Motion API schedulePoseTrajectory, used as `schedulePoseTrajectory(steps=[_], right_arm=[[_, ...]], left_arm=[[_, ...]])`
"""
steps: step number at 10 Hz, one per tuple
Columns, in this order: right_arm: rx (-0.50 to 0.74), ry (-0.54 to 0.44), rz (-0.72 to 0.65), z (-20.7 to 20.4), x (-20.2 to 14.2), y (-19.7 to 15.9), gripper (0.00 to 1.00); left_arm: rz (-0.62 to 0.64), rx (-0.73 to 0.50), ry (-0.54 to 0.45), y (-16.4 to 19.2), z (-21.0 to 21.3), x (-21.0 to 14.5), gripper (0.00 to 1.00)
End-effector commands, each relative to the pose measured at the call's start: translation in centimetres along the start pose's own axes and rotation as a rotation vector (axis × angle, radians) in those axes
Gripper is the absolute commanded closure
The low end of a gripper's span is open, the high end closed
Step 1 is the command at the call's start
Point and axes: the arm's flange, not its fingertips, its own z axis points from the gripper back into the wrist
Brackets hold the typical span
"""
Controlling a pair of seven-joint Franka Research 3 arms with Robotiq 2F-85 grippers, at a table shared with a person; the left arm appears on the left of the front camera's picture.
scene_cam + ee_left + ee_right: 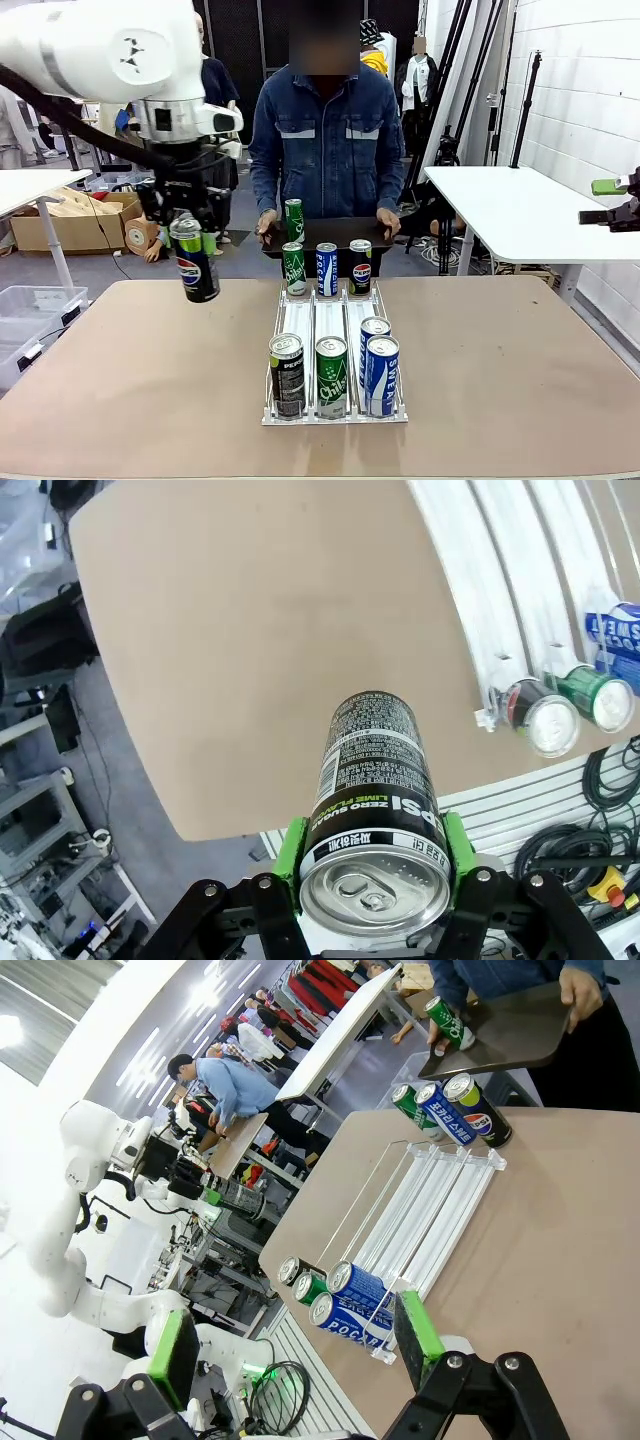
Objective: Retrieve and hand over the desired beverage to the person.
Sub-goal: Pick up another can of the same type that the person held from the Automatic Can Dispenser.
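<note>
Presently the left gripper [194,243] is carrying a black Pepsi can [195,263] above the table's [120,370] left half, its green pads [292,852] clamped on the can's upper wall just under the rim, the can hanging upright and well clear of the surface. In the left wrist view the same can [372,810] is sitting squarely between both pads, pull-tab unbroken. Judged from this, the can is full: moderately heavy, rigid while sealed, but smooth-walled and so liable to slip or swing if moved sharply. The grip near the top is leaving the lower body free, which is the sensible place for the person [327,140] to take it.

The right gripper [290,1345] is hovering off to the table's right side, its fingers spread apart and holding nothing.

Around the route: the white rack [335,410] is occupying the table's middle, with three cans at its far end and four at the near end. The person is standing at the far edge, holding a dark tray [330,232] in both hands, and a green can [294,220] is already standing on it. The rack's far cans are standing between the held can and the tray, so a direct low path risks clipping them; approaching higher appears safer.
</note>
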Motion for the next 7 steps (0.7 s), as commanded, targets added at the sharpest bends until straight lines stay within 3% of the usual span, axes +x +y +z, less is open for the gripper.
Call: schedulePoseTrajectory(steps=[1,4,7], right_arm=[[0.013,-0.005,0.003,0.0,0.0,0.1,0.00],[0.013,-0.005,0.003,0.0,0.0,0.1,0.00],[0.013,-0.005,0.003,0.0,0.0,0.1,0.00]], left_arm=[[0.019,-0.060,-0.015,2.2,-0.6,-1.4,1.00],[0.035,-0.073,-0.006,4.9,-1.8,-1.6,1.00],[0.059,-0.047,0.031,4.6,-2.3,-1.1,1.00]])
